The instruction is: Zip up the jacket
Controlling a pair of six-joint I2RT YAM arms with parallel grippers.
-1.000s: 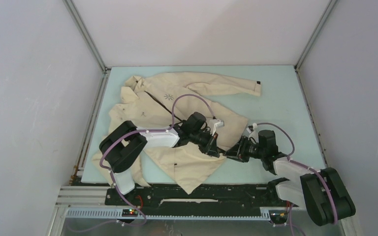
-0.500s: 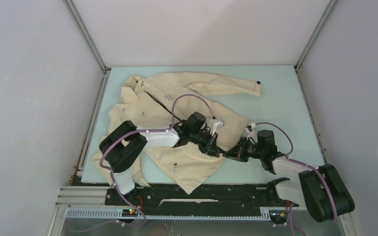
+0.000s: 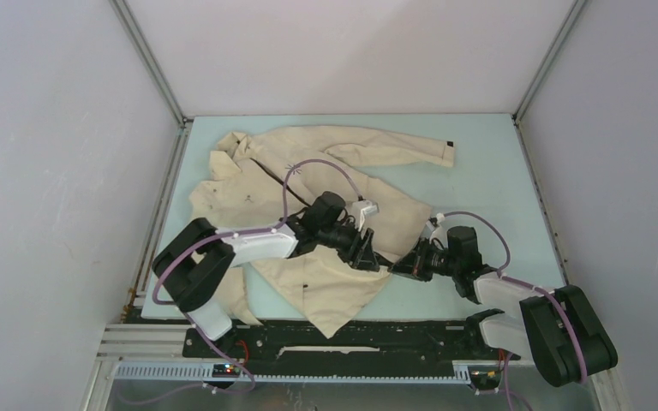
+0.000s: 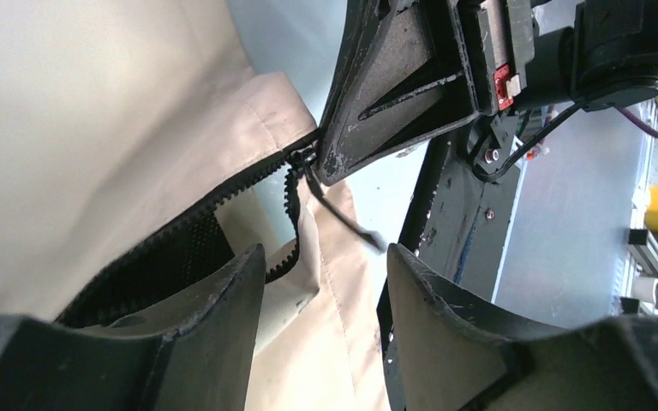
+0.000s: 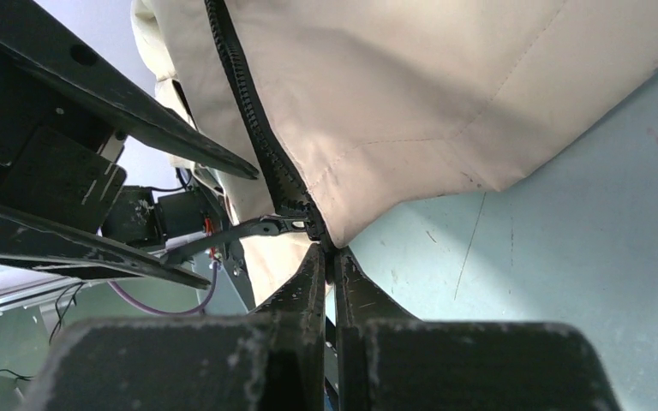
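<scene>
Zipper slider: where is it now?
Right wrist view: the zipper slider sits at the jacket's bottom hem corner, just above the shut right gripper. From the top, it lies between that and the left gripper, right of centre.

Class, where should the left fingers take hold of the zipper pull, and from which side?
Grip the pull tab by its free end, coming from the jacket side, opposite the right fingers pinching the hem: the thin tab juts free toward the open left fingers.
</scene>
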